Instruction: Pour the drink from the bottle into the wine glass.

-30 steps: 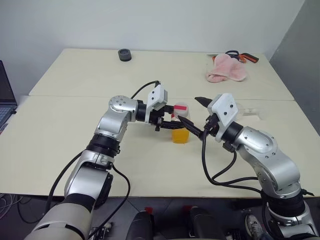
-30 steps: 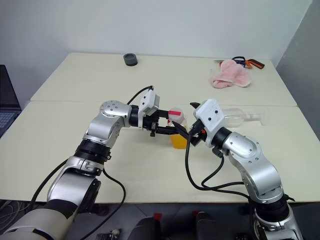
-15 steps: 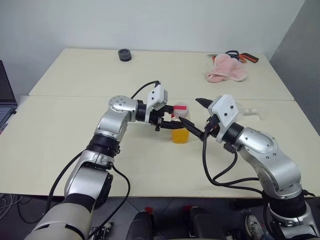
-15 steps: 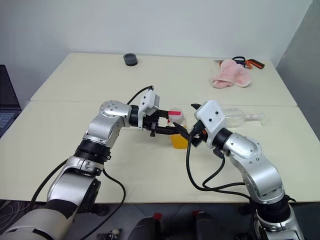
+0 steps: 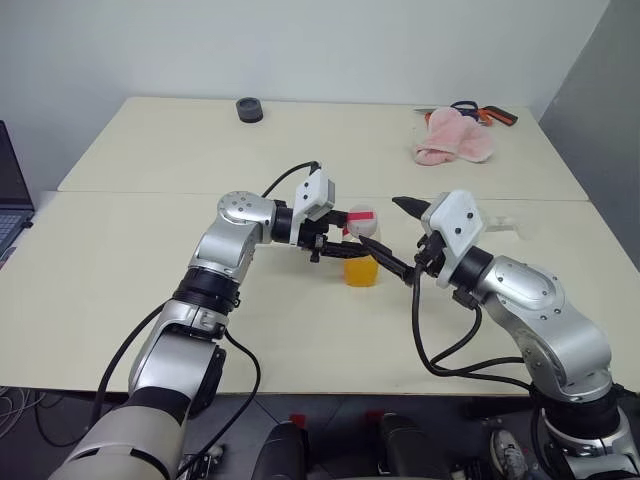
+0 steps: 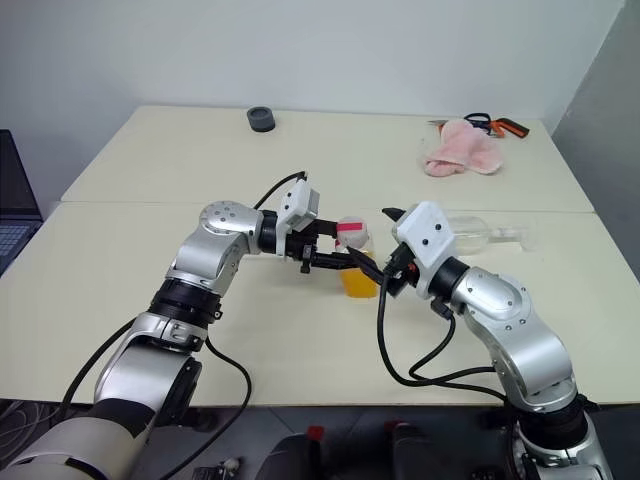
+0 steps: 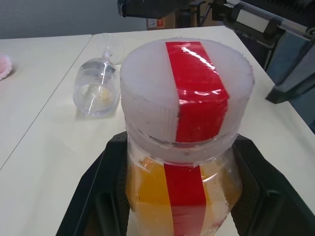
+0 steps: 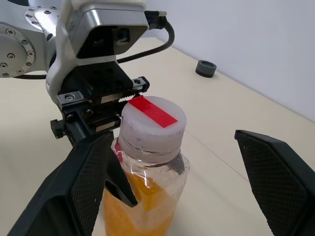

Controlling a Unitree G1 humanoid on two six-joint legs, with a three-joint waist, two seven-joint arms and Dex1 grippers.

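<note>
Barely shifting since earlier. Left gripper clamping the bottle at frame centre, right gripper gaping around the cap. Cap still on; wine glass lying tipped, pouring not yet begun.

wine glass partly hidden (right arm)

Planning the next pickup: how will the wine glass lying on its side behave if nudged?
The wine glass lies on its side on the table, so its rounded bowl would probably roll in an arc. It looks thin and clear, likely fragile and light. Its smooth surface may slip in a tool.
</note>
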